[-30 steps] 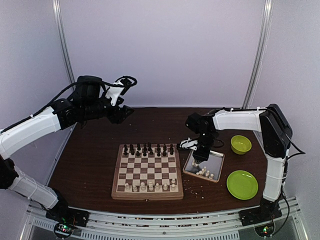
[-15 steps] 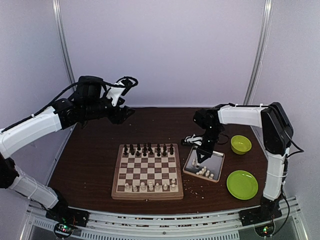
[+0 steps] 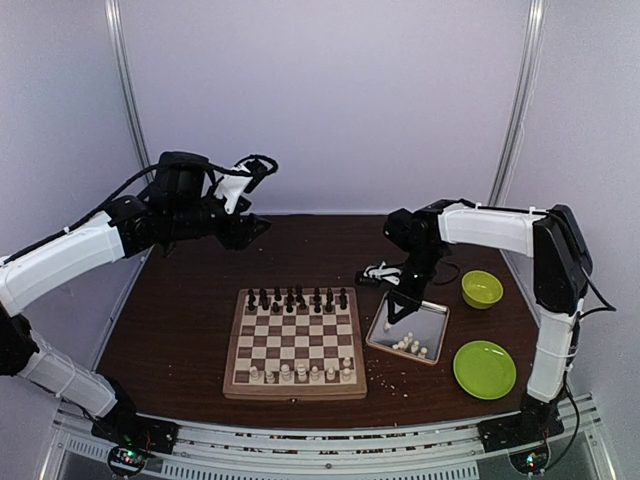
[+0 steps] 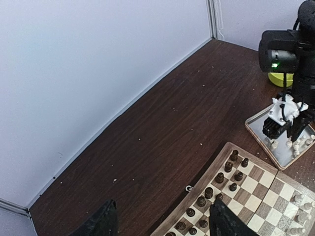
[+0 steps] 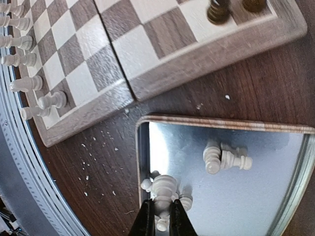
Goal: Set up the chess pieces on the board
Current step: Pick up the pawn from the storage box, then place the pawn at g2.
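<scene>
The board (image 3: pixel 293 340) lies at the table's middle, with dark pieces (image 3: pixel 297 298) along its far rows and cream chess pieces (image 3: pixel 300 373) along its near row. More cream pieces (image 3: pixel 410 345) lie in a metal tray (image 3: pixel 432 318) to its right. My right gripper (image 3: pixel 397 310) hangs over the tray's left side. In the right wrist view this gripper (image 5: pixel 161 216) is shut on a cream piece (image 5: pixel 165 189), and several loose pieces (image 5: pixel 226 158) lie on the tray (image 5: pixel 256 196). My left gripper (image 3: pixel 245 228) stands open, high over the far left with nothing in it (image 4: pixel 162 226).
A green bowl (image 3: pixel 482 289) and a green plate (image 3: pixel 485 368) sit right of the tray. Pale crumbs (image 5: pixel 93 157) dot the dark table between board (image 5: pixel 98 49) and tray. White walls close the back and sides.
The right arm's wrist has swung a little to the right above the tray while its jaws stay closed on the cream piece. The left arm has not moved.
</scene>
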`<state>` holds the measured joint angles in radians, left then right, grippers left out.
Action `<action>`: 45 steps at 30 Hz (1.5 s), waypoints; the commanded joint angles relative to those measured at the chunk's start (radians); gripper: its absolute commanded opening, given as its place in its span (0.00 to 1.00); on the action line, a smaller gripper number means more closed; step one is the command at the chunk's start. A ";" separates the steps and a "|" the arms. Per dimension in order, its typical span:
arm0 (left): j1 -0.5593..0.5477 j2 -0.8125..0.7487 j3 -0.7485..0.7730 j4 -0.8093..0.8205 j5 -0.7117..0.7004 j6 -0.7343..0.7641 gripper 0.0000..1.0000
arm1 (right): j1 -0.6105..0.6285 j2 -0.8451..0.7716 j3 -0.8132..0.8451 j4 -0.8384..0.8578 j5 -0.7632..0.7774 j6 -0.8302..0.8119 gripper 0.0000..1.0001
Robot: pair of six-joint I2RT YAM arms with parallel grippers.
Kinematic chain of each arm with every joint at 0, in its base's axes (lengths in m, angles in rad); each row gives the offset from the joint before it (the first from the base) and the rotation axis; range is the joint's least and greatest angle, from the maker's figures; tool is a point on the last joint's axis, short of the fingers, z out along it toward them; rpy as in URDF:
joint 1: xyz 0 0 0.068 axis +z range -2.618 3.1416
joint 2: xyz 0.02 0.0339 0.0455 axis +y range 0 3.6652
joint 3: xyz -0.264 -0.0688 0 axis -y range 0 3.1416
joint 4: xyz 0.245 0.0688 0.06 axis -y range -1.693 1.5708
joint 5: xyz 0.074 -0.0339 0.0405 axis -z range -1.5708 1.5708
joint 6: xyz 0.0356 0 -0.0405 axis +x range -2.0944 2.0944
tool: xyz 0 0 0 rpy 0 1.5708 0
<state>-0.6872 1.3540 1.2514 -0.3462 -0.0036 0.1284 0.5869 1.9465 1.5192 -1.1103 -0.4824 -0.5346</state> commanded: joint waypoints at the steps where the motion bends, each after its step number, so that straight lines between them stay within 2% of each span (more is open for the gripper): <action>1: -0.005 0.002 0.028 0.016 -0.009 -0.004 0.65 | 0.136 -0.067 0.072 0.020 0.185 0.022 0.03; 7: -0.005 -0.009 0.026 0.016 -0.021 -0.004 0.65 | 0.291 -0.006 0.174 0.003 0.345 0.007 0.04; 18: -0.005 -0.026 0.026 0.016 -0.025 0.000 0.65 | 0.434 0.118 0.308 -0.045 0.346 -0.002 0.04; 30: -0.005 -0.029 0.025 0.016 -0.029 0.004 0.65 | 0.510 0.151 0.274 -0.051 0.328 -0.023 0.05; 45: -0.005 -0.023 0.025 0.016 -0.027 0.004 0.65 | 0.520 0.193 0.269 -0.067 0.320 -0.033 0.06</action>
<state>-0.6876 1.3499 1.2514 -0.3466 -0.0231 0.1287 1.1019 2.1323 1.7966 -1.1622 -0.1570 -0.5552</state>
